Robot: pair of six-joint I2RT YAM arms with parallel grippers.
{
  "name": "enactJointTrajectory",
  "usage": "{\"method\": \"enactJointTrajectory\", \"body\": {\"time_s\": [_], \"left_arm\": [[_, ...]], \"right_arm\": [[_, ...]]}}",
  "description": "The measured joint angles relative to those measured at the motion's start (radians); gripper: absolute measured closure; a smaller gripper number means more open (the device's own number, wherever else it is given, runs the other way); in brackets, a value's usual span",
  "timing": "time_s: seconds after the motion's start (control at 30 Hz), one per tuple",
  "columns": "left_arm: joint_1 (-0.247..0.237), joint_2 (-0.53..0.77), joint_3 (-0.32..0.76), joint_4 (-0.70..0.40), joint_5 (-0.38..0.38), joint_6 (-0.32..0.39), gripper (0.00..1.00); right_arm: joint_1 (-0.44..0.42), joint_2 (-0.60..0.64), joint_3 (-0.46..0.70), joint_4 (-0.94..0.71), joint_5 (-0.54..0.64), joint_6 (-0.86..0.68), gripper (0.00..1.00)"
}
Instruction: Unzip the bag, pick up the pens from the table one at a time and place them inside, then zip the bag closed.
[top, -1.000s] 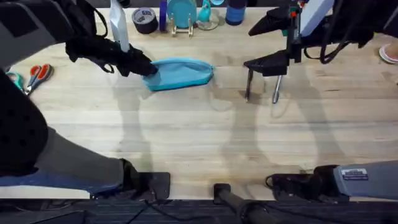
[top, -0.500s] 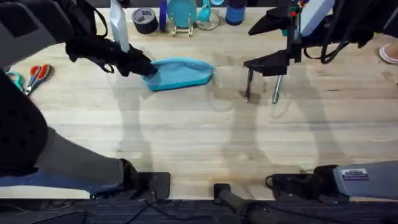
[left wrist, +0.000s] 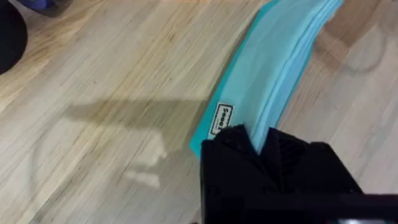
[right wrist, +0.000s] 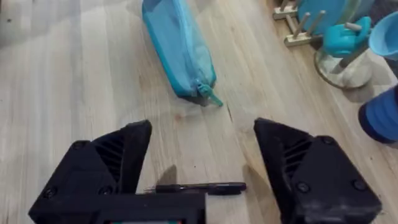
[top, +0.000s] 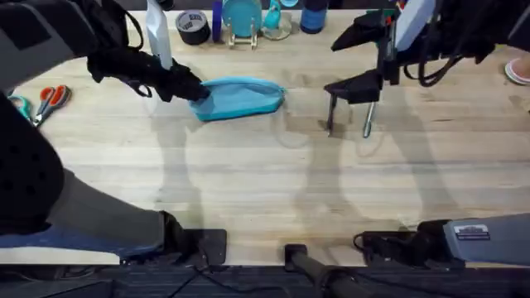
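One black pen (right wrist: 198, 186) between spread right jaws.

Unreadable label (left wrist: 222, 119) on bag (left wrist: 280, 68)

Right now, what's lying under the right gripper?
Under the open right gripper, the black pen lies on the bare table, between its fingers. The silver pen lies beside it. The gripper's body hides anything directly below it.
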Motion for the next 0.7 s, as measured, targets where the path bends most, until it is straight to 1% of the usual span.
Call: {"method": "enactJointTrajectory", "body": {"time_s": [0.1,0.13,0.3,0.33,0.43,0.53,0.6,0.7], "left_arm": [[0.0,0.0,0.0,0.0,0.0,0.0,0.959],[0.0,0.0,0.0,0.0,0.0,0.0,0.959],[0.0,0.0,0.0,0.0,0.0,0.0,0.959],[0.0,0.0,0.0,0.0,0.0,0.0,0.959],[0.0,0.0,0.0,0.0,0.0,0.0,0.959],[0.0,0.0,0.0,0.0,0.0,0.0,0.959],[0.0,0.0,0.0,0.0,0.0,0.0,0.959],[0.0,0.0,0.0,0.0,0.0,0.0,0.959]], "right_arm": [[0.03,0.004,0.0,0.0,0.031,0.0,0.005],[0.059,0.026,0.001,0.003,0.05,0.0,0.005],[0.096,0.105,0.001,0.013,0.066,0.0,0.005],[0.114,0.151,0.001,0.027,0.073,0.0,0.006],[0.131,0.189,0.001,0.051,0.074,0.0,0.005],[0.15,0.214,0.001,0.104,0.076,0.0,0.006],[0.197,0.251,0.002,0.218,0.077,0.0,0.005],[0.214,0.276,0.003,0.252,0.077,0.0,0.005]]}}
